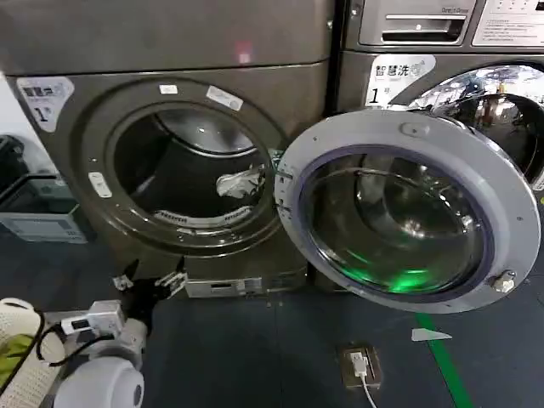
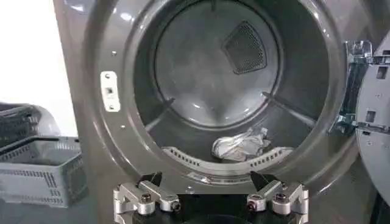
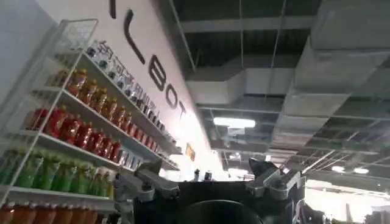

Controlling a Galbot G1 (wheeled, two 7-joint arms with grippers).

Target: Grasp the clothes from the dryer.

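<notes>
The dryer (image 1: 93, 127) is a bronze-grey machine, and its round grey-rimmed door (image 1: 518, 221) is swung open to the right. The clothes (image 1: 238, 183), a small white and pale grey bundle, lie at the front right of the dark drum floor. My left gripper (image 1: 151, 276) hovers low in front of the porthole's lower left, open and empty. In the left wrist view the clothes (image 2: 241, 145) rest just behind the drum lip, beyond the open left gripper (image 2: 206, 179). My right gripper (image 3: 201, 169) is open, holds nothing and points up at a ceiling.
A second machine (image 1: 501, 93) with a shiny steel drum stands behind the open door. Grey crates (image 1: 34, 208) sit left of the dryer. A white basket (image 1: 17, 340) holding yellow-green cloth is at bottom left. A floor socket (image 1: 359, 365) and a green line (image 1: 446, 365) mark the floor.
</notes>
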